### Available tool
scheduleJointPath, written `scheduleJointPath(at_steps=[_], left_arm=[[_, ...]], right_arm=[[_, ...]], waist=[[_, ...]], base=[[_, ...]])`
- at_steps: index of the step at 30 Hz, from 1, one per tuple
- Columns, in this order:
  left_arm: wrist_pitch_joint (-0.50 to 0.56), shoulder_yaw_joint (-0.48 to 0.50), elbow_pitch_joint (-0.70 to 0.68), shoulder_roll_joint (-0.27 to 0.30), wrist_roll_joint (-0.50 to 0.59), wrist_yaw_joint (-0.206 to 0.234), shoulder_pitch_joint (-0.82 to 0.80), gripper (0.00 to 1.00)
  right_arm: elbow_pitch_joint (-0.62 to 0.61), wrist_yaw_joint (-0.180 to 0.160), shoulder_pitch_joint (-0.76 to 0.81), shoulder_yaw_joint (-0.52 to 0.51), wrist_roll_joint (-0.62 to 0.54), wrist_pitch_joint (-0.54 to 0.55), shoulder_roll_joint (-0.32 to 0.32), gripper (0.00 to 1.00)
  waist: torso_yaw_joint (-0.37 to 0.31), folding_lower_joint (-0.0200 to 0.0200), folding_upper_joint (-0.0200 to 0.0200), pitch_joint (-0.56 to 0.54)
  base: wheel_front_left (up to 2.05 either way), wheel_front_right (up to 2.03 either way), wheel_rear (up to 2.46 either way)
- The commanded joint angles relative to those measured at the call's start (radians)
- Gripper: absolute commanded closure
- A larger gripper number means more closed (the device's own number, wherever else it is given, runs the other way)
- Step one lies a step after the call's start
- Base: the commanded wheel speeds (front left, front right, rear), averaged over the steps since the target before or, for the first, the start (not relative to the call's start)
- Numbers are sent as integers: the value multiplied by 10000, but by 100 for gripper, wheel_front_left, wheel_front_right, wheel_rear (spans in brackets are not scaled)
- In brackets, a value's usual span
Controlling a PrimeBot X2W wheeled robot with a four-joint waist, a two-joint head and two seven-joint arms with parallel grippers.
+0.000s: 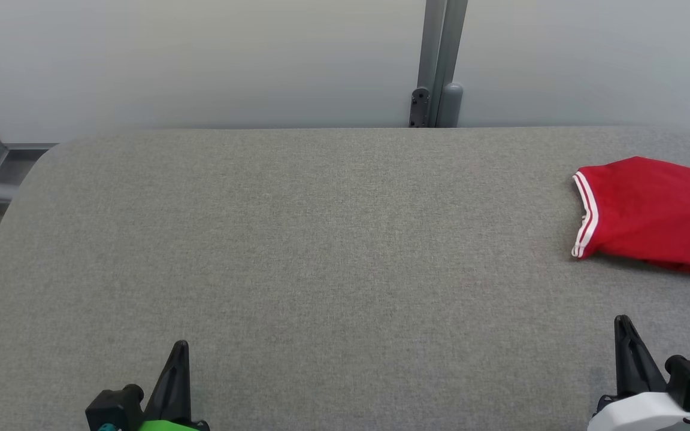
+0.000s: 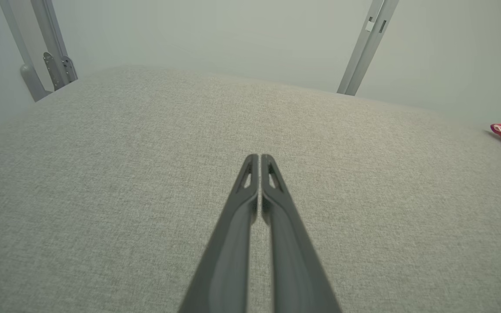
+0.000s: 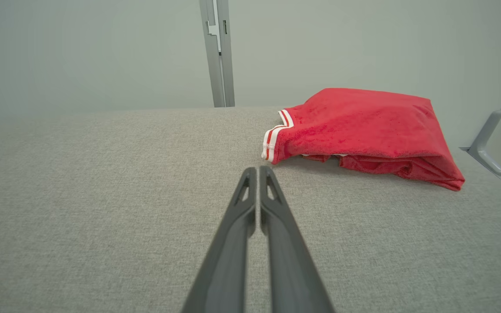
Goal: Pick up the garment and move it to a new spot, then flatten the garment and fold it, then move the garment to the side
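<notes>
Although both arms sit low at the near edge of the grey, cloth-covered bench, neither is holding anything. The left claw has its two long dark fingers pressed together tip to tip above bare fabric, and the right claw is closed in the same way, empty.

The red knit garment with white-striped trim lies flat on the bench at its right side, partly cut off by the edge of the head view. It is well apart from the left claw. It lies ahead of the right claw and a little to its right, near but not touching. It is doubled over: a smooth upper layer covers bunched lower layers along the near edge, and the striped trim faces the bare middle of the bench.

That placement, off to one side with the work area bare, reads either as a folded piece already set aside or as a loose bundle waiting to be fetched; I cannot tell which. The closed, low pose looks like parking, keeping the fingers off the cloth.

If work lies ahead, the right claw is the nearer one and would have to open first. A pinch on the top layer alone would likely let the soft fold fall open.
</notes>
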Motion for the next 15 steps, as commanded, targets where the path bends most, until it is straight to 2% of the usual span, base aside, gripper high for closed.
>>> scheduleJointPath(at_steps=[1,15], left_arm=[[87,51,-96,13,-331,0,-87,100],[767,365,-248,0,-2763,-4,-376,100]], right_arm=[[8,0,-134,-63,344,143,-31,100],[59,-1,-475,97,3162,783,-62,100]], waist=[[-13,1,0,2],[-126,1,0,20]], base=[[0,0,0],[0,0,0]])
